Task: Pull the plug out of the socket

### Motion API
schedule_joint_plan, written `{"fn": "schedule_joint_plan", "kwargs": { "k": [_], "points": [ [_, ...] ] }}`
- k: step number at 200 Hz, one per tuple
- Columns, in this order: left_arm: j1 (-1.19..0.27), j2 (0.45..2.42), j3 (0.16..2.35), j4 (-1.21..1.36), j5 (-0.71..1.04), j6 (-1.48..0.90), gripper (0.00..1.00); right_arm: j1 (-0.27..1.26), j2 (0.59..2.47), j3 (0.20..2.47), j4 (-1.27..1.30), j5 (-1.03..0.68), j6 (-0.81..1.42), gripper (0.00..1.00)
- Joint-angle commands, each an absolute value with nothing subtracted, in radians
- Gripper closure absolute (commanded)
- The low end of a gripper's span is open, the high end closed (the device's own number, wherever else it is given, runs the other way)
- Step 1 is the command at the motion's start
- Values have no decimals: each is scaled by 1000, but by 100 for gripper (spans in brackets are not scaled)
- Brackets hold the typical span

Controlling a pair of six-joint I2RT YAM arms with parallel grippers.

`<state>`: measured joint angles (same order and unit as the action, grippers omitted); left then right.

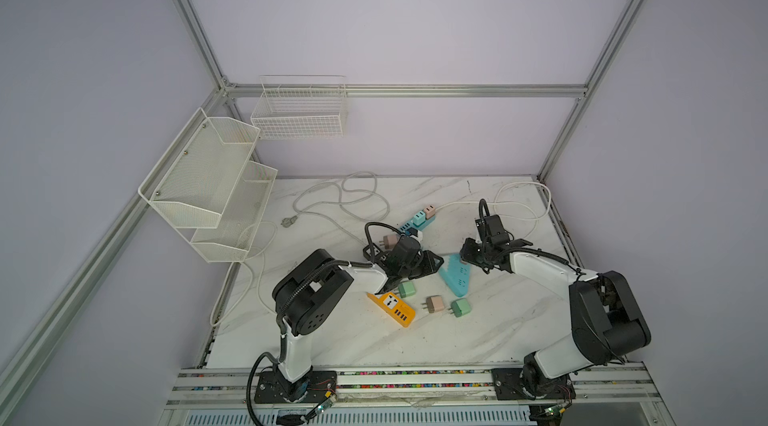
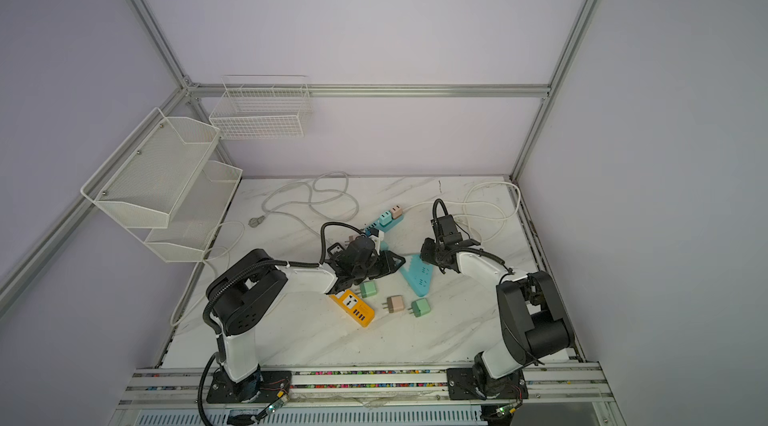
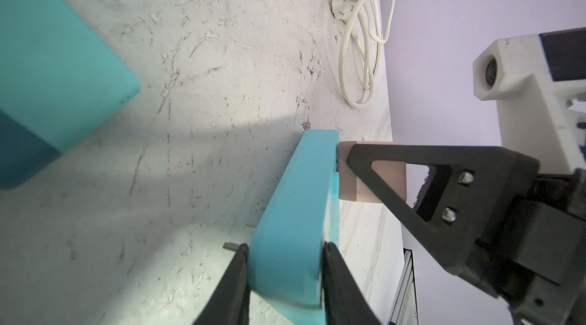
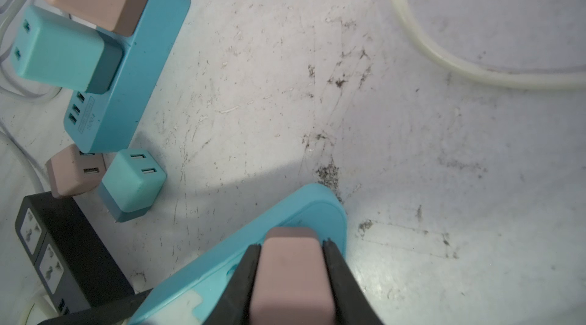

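Pulling is the step in hand, and it has freed nothing yet. The pink plug [image 4: 291,279] sits pressed flat against the face of the teal socket strip [image 4: 218,266], close to the strip's rounded end. In the left wrist view no prong metal shows between the two.

In both top views the strip lies between my two arms, over the middle of the counter [image 4: 396,133]. I cannot tell whether it rests there or is lifted slightly off it.

My right tool [image 4: 291,248] is closed on the plug, with a finger [image 4: 247,279] flat against each side of its body and no gap that I can see. My left tool [image 3: 285,253] is clamped across the thickness of the strip, one finger on the plug side and one on the back. That makes it the anchor.

As I judge it, both grips are set and only the separation is left. The next move calls for my right tool to draw straight away from the strip's face, along the line of the prongs, while my left tool holds the strip firm. Any sideways lean would bind the prongs. The plug's smooth sides could also slip through my fingers if the socket holds tight, so the squeeze should stay firm throughout the pull.
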<state>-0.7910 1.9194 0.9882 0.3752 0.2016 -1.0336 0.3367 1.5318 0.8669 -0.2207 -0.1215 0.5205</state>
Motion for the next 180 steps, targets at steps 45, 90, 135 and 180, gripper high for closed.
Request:
{"fn": "schedule_joint_plan", "kwargs": {
  "k": [45,90,135,180],
  "points": [
    [-792,1933,979,300,176,-997,84,343,1579,882,-205,-197,518,57],
    [-792,1927,970,301,163,-999,84,342,1567,891,-224,-162,518,69],
    [-792,1932,958,305,163,-1014,85,331,1522,891,-239,-124,504,78],
    [-794,1940,956,320,161,-1034,85,374,1538,952,-254,-96,505,82]
  ]
}}
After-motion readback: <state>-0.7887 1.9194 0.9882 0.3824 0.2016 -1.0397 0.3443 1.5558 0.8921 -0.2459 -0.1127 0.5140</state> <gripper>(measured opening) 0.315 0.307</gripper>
